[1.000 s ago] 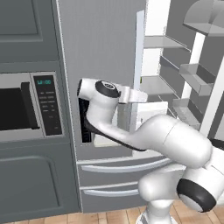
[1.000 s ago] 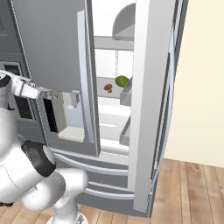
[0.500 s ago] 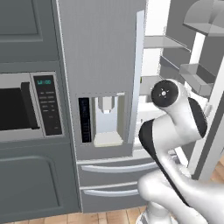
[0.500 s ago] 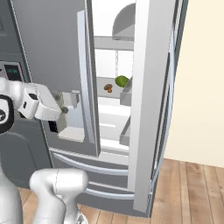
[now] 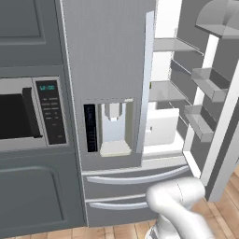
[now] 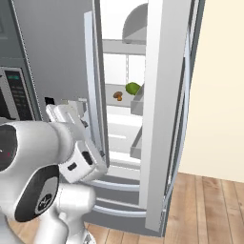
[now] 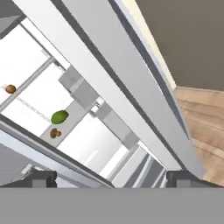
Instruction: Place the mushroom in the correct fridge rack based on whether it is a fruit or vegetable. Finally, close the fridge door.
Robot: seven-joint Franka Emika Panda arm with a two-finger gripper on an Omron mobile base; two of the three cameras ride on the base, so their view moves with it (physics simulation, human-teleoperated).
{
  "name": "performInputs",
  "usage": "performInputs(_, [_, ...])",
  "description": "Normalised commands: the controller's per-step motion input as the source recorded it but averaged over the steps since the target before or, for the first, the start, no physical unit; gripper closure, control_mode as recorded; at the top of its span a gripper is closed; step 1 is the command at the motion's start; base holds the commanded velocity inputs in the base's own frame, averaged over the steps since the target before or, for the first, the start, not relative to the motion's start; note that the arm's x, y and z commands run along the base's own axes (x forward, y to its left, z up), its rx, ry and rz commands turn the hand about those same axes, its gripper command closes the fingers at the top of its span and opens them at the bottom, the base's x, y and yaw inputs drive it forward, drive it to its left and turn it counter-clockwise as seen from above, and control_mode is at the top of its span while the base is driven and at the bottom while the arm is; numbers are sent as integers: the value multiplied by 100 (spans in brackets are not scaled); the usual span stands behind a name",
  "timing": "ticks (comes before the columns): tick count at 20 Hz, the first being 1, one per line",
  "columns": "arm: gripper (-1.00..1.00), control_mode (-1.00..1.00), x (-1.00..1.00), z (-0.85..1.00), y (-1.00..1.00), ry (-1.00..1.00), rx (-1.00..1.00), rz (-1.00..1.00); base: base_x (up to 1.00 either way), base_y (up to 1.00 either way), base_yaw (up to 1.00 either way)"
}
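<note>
The small brown mushroom [image 6: 117, 96] lies on a white shelf inside the fridge, next to a green round item [image 6: 133, 87]. In the hand view the mushroom [image 7: 55, 133] sits just below that green item [image 7: 60, 117], far off behind the door edge. The fridge door [image 6: 162, 119] stands open, its grey bins [image 5: 205, 84] facing the compartment. My gripper [image 7: 113, 178] is open and holds nothing; its dark fingertips [image 7: 41, 177] stand wide apart. The white hand [image 6: 81, 152] is low in front of the dispenser door, left of the opening.
The door with the water dispenser [image 5: 112, 126] is closed. Below it are two drawer fronts with horizontal handles [image 5: 135, 177]. A microwave [image 5: 23, 112] sits in the cabinet at the left. Another small brown item [image 7: 10, 89] lies on a different shelf. Wooden floor [image 6: 205, 205] lies to the right.
The arm has swung down and to the right, away from the dispenser, and the hand has come closer to the fridge opening. The gripper has stayed open.
</note>
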Motion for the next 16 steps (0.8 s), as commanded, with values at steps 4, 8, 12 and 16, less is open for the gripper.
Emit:
performInputs(4, [-100, -100, -79, 0, -100, -4, 55, 0, 0, 0, 0])
performInputs(8, [-100, -100, 0, 0, -100, -5, 60, 0, 0, 0, 0])
performInputs(12, [-100, -100, 20, -3, -100, -3, 58, 0, 0, 0, 0])
performInputs(16, [-100, -100, 60, -48, -96, -1, 41, 2, 0, 0, 0])
